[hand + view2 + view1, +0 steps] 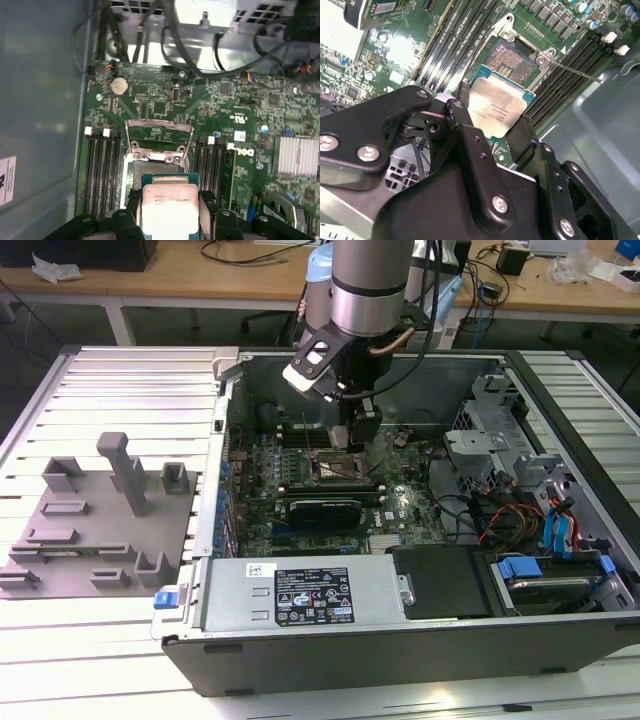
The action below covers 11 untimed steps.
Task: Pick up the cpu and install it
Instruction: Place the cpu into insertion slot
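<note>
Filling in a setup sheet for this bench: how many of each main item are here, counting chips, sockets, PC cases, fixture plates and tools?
cpu, gripped in the tool: 1
tool: 1
motherboard socket, latch frame open: 1
computer case: 1
grey fixture plate: 1
Total: 5

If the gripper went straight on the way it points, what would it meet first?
Likely the open socket, under the cpu the gripper holds; the cpu would touch first. The gap is unclear.
</note>
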Available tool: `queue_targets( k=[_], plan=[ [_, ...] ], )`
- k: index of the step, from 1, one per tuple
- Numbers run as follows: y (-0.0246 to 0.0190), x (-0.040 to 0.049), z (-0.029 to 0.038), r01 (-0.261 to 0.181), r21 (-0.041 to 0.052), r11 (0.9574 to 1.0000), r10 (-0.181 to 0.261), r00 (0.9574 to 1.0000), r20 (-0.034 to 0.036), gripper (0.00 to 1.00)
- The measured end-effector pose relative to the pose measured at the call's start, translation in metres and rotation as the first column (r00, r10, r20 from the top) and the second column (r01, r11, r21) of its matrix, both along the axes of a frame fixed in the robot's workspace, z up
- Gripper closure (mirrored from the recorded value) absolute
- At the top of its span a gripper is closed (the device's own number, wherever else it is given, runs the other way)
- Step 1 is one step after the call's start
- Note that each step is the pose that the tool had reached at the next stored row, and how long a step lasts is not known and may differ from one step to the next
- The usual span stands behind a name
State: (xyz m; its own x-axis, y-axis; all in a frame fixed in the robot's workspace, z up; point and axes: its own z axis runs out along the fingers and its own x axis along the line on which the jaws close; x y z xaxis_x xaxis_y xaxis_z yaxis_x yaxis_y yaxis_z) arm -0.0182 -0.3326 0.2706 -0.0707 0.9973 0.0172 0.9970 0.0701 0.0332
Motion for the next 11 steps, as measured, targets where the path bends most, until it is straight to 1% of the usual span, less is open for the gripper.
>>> queue_targets(
  k=[1,3,6,8,10,11],
  plan=[
    [0.0,0.0,-0.0011,0.004,0.0002,1.0,-0.004,1.0,0.0001,0.46],
    [0.0,-0.0002,-0.0069,0.014,0.0001,0.9999,-0.014,0.9999,0.0001,0.46],
    [0.0004,-0.0003,-0.0129,0.021,0.0,0.9998,-0.021,0.9998,0.0,0.46],
    [0.0017,-0.0004,-0.0165,0.027,-0.0007,0.9996,-0.027,0.9996,-0.0008,0.46],
    [0.0036,-0.0004,-0.0223,0.038,-0.0021,0.9993,-0.038,0.9993,-0.0019,0.46],
    [0.0041,-0.0004,-0.0238,0.041,-0.0024,0.9992,-0.041,0.9992,-0.0021,0.46]
  ],
)
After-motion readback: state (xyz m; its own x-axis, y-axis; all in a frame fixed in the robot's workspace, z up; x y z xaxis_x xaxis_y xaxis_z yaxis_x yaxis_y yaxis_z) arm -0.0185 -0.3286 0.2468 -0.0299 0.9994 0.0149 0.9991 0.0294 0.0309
